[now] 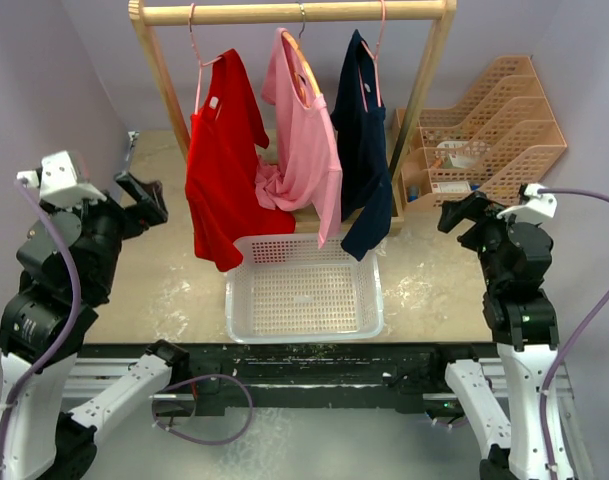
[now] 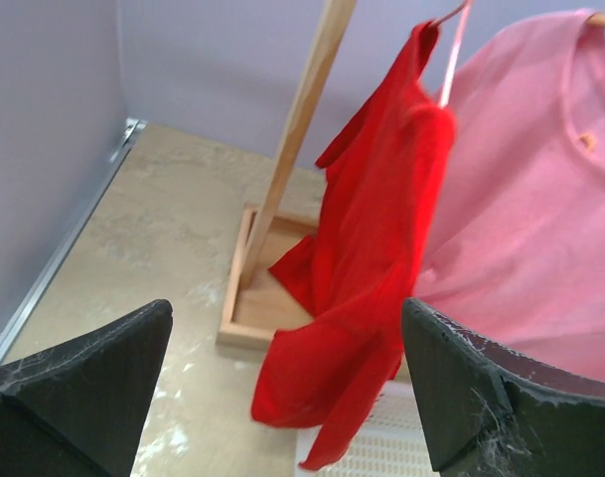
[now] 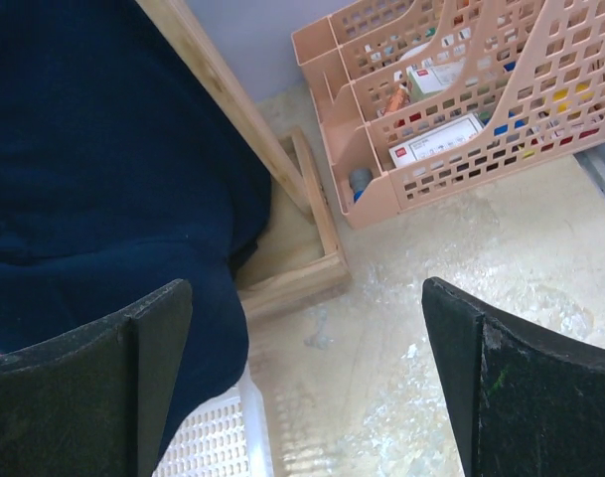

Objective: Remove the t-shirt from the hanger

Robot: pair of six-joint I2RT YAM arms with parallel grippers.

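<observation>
The tall wooden clothes rack (image 1: 284, 13) stands at the back of the beige tabletop, and your task's garments hang from its rail. They are a red t-shirt (image 1: 219, 170) on the left, a pink t-shirt (image 1: 304, 140) in the middle and a navy-blue t-shirt (image 1: 362, 130) on the right. Their hems trail just above the white perforated plastic basket (image 1: 231, 300). The task does not say which shirt is meant.

Expect all three to be light, limp and stretchy. The cloth will bunch and drape rather than hold a shape, and a tug will likely swing the hanger. Pinch a fold at a shoulder or near the collar and ease it off the hanger's end. A pull at the hem would probably drag the hanger along.

The left gripper (image 2: 287, 328) is spread wide and holds nothing, and it faces the red shirt from well apart. The right gripper (image 3: 307, 298) is also wide and empty, well clear of the navy cloth.

The red shirt's thin pink wire hanger (image 2: 451, 50) looks flimsy. The pink shirt sits askew on a wooden one (image 1: 302, 60).

As for writing, the red collar carries a small white label (image 1: 213, 102), too small to read. The boxes (image 3: 436, 139) in the peach slotted file organiser (image 1: 504, 130) show red print that is illegible too.
</observation>
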